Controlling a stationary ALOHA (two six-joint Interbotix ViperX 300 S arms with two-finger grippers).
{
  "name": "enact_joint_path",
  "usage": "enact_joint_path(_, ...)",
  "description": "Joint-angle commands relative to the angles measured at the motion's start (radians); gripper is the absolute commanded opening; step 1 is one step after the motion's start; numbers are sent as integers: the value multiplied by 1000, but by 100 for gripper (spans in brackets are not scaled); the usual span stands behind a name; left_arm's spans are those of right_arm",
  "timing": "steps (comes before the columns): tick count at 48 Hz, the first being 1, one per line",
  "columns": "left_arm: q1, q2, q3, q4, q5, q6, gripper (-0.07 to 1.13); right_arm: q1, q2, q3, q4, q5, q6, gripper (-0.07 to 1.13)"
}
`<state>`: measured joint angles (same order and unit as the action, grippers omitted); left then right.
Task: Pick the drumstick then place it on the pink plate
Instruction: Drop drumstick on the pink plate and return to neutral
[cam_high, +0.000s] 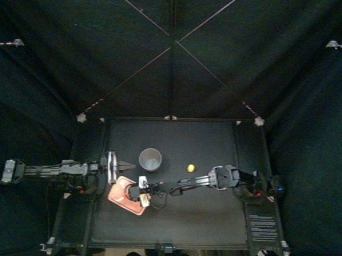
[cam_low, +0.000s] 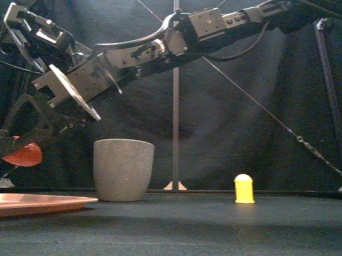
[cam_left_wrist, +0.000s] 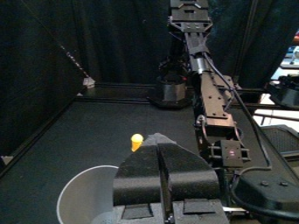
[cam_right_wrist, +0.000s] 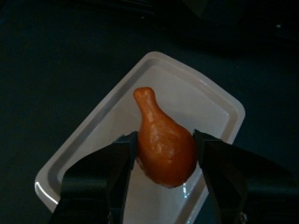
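Note:
An orange-brown drumstick (cam_right_wrist: 156, 118) hangs between the jaws of my right gripper (cam_right_wrist: 166, 147), which is shut on its thick end. Directly under it lies the pink plate (cam_right_wrist: 211, 101), a flat tray at the table's front left (cam_high: 123, 197). In the front view the drumstick (cam_low: 20, 154) is held a little above the plate (cam_low: 47, 203). The right arm reaches past the middle from the right, its gripper (cam_high: 143, 190) over the tray. My left gripper (cam_left_wrist: 163, 171) rests at the left, shut and holding nothing.
A tall grey speckled cup (cam_high: 151, 156) stands behind the tray, close in front of the left gripper (cam_left_wrist: 87, 197). A small yellow toy (cam_low: 243, 188) stands to the cup's right, near the table's middle (cam_high: 193, 166).

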<state>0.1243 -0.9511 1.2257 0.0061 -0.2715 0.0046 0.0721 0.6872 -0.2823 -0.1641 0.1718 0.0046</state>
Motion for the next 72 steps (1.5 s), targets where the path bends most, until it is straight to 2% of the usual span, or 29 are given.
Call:
enact_joint_path(1,2,5,-9,2,-9,2,11,-6,-28,-48,-2,3,-2,84)
enact_joint_path(17,5,5,-2,2,-9,3,11,2,-28,-51,-11,8,-3,97)
enact_joint_path(31,8,5,-2,2,-9,2,11,6,-58,-38,-9,41,0,98)
enact_joint_path(43,8,5,-2,2,-9,2,11,18,-189,109,14,38,2,98)
enact_joint_path(50,8,5,0,2,-9,2,11,18,-295,252,63,21,2,98)
enact_joint_path(59,9,5,0,2,-9,2,11,21,-422,449,129,-124,2,98)
enact_joint_path(72,11,5,6,2,-9,2,11,31,-643,811,247,-588,0,98)
